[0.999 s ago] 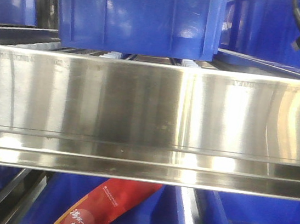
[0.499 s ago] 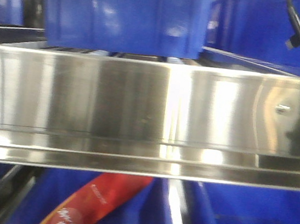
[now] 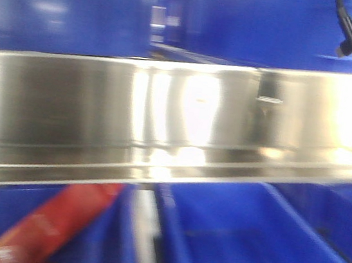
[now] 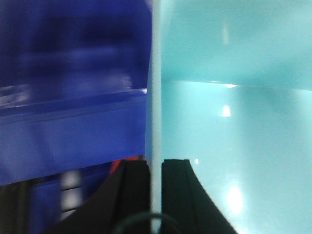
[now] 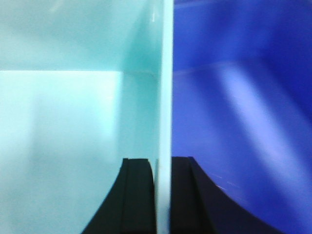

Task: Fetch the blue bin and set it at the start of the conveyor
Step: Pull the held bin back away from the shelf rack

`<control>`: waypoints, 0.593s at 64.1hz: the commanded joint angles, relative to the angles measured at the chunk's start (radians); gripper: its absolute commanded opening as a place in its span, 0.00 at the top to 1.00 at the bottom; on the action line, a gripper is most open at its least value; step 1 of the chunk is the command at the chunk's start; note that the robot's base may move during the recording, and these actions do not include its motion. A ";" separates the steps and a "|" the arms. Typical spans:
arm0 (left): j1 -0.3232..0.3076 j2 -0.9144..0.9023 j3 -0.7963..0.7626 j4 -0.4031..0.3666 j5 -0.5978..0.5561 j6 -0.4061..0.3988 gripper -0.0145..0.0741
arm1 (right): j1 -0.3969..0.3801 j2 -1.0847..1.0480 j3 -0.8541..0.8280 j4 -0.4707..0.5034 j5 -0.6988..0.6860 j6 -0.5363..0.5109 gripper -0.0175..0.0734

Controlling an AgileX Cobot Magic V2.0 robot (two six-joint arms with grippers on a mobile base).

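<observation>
Left gripper (image 4: pixel 156 163): found clamped on a thin wall of the blue bin (image 4: pixel 234 122). Right gripper (image 5: pixel 163 161): clamped likewise on a wall. Bin recorded just beside dark blue crates (image 4: pixel 73 126). Front view blurred: stainless rail (image 3: pixel 164 123), possibly a red packet (image 3: pixel 53 225) beneath.

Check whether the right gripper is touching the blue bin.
Touching. The right wrist view shows the right gripper clamped on the blue bin wall, fingers flush both sides.
</observation>
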 commanded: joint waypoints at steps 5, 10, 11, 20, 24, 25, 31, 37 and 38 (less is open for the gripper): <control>0.000 -0.018 -0.016 0.028 -0.033 0.000 0.96 | -0.005 -0.019 -0.011 -0.041 -0.004 -0.018 0.99; 0.000 -0.018 -0.016 0.028 -0.033 0.000 0.96 | -0.005 -0.019 -0.011 -0.041 -0.004 -0.018 0.99; 0.000 -0.018 -0.016 0.028 -0.033 0.000 0.96 | -0.005 -0.019 -0.011 -0.041 -0.004 -0.018 0.99; 0.000 -0.018 -0.016 0.028 -0.033 0.000 0.96 | -0.005 -0.019 -0.011 -0.041 -0.004 -0.018 0.99; 0.000 -0.018 -0.016 0.028 -0.033 0.000 0.96 | -0.005 -0.019 -0.011 -0.041 -0.004 -0.018 0.99; 0.000 -0.018 -0.016 0.028 -0.033 0.000 0.96 | -0.005 -0.019 -0.011 -0.041 -0.004 -0.018 0.99; 0.000 -0.018 -0.016 0.028 -0.033 0.000 0.96 | -0.005 -0.019 -0.011 -0.053 -0.008 -0.018 0.99; 0.000 -0.018 -0.016 0.028 -0.033 0.000 0.96 | -0.005 -0.019 -0.011 -0.071 -0.023 -0.018 0.99; 0.000 -0.018 -0.016 0.028 -0.033 0.000 0.96 | -0.005 -0.019 -0.011 -0.072 -0.025 -0.018 0.99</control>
